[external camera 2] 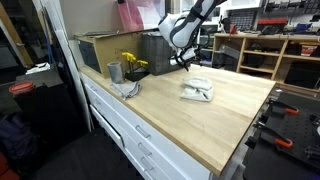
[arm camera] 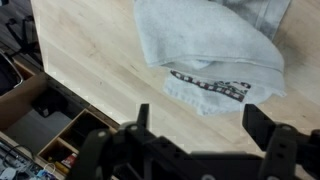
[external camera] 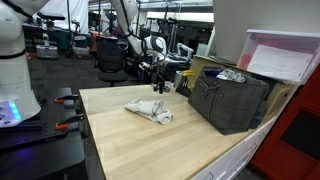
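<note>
Your tool (arm camera: pixel 200 122), wide open and empty, hovers near the cloth (arm camera: pixel 210 50), which lies ungrasped on the tabletop (arm camera: pixel 90 70).

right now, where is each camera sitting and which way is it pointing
Exterior view: off a table corner, facing across the wooden table to the grey cloth and dark crate; arm and gripper show behind the cloth.
Exterior view: on the side with the drawers, facing along the table; the arm hangs over the cloth.
Wrist view: faces down at the cloth; both fingers show, apart.
Shared: all three show the cloth.
</note>
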`<state>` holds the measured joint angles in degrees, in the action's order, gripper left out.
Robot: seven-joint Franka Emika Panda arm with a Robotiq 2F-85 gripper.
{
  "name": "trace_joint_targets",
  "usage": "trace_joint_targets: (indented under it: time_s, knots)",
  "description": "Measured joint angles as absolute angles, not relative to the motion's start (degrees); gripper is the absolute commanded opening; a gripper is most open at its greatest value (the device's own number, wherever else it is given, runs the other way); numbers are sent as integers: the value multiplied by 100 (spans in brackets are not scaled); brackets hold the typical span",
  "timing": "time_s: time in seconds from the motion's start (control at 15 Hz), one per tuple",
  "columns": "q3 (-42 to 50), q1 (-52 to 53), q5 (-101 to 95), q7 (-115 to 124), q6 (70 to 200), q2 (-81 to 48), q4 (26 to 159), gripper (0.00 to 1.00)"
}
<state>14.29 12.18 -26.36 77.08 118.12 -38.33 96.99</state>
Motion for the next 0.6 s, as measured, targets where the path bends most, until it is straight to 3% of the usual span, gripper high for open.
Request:
trace_joint_targets:
  time_s: [0.6]
  knots:
    - [1212, 212, -1934, 5979, 11588, -3466, 10510, 100]
